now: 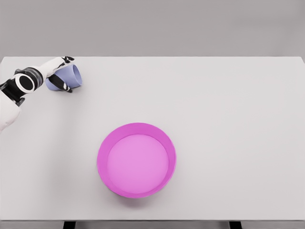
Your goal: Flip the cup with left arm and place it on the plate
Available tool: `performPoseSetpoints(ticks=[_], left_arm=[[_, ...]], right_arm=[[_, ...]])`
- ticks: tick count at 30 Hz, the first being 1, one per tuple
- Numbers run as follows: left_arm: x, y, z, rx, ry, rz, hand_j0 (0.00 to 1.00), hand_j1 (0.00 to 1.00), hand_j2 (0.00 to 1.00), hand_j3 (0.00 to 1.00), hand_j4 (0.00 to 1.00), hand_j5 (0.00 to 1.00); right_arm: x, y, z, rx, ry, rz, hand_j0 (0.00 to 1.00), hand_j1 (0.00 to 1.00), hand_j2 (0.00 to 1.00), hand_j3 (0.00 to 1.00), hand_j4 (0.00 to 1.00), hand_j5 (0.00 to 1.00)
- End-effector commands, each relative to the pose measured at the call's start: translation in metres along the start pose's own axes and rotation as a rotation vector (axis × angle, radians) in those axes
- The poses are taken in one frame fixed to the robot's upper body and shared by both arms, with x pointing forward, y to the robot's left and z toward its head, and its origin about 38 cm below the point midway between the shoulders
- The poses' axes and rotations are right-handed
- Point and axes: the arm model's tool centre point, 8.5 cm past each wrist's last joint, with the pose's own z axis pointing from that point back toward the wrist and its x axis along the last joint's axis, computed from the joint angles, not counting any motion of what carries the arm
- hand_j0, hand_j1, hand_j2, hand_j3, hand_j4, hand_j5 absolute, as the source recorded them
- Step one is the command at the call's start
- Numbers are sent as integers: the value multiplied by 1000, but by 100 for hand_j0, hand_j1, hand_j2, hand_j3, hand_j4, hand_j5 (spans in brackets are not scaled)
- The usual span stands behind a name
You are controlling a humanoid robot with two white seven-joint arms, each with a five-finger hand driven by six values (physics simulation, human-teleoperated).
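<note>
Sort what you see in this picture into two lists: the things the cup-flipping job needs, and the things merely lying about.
Belonging to the job:
- lavender cup, at the table's far left
- left hand, fingers wrapped around the cup
- magenta plate, near the front, holding nothing

Not part of the job:
- nothing loose; only the white table itself

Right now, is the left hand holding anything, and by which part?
The left hand is wrapped around the lavender cup, gripping its side wall, fingers above and below it. The cup's rim and base aren't distinguishable.

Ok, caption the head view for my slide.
Left hand grips the lilac cup at the table's far left; pink plate waits near the front.
</note>
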Motion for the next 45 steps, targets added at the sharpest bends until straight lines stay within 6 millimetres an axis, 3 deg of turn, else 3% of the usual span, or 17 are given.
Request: performPoseSetpoints(ticks=[1,10,14,15,17,26,31,37,45], left_arm=[[0,0,0,2,2,-3,100,100,100,100,100,100],[10,-8,-6,-17,-6,-15,100,100,100,100,100,100],[11,-13,-7,-27,-6,-24,91,91,91,91,91,91],[11,-13,-7,-26,-6,-25,84,84,84,84,84,84],[12,-13,-7,-27,-9,-25,79,79,79,79,79,79],[17,-6,-5,-15,-23,-10,73,73,73,73,73,73],[20,8,-2,18,-49,33,73,73,73,73,73,73],[47,22,10,48,-161,109,73,73,73,73,73,73],[74,12,25,12,-324,227,74,74,74,74,74,74]], right_arm=[[0,0,0,0,0,0,100,100,100,100,100,100],[0,0,0,0,0,0,100,100,100,100,100,100],[0,0,0,0,0,0,100,100,100,100,100,100],[0,0,0,0,0,0,100,100,100,100,100,100],[0,0,0,0,0,0,100,100,100,100,100,100],[0,0,0,0,0,0,100,100,100,100,100,100],[0,0,0,0,0,0,100,100,100,100,100,100],[0,0,0,0,0,0,100,100,100,100,100,100],[0,0,0,0,0,0,100,100,100,100,100,100]])
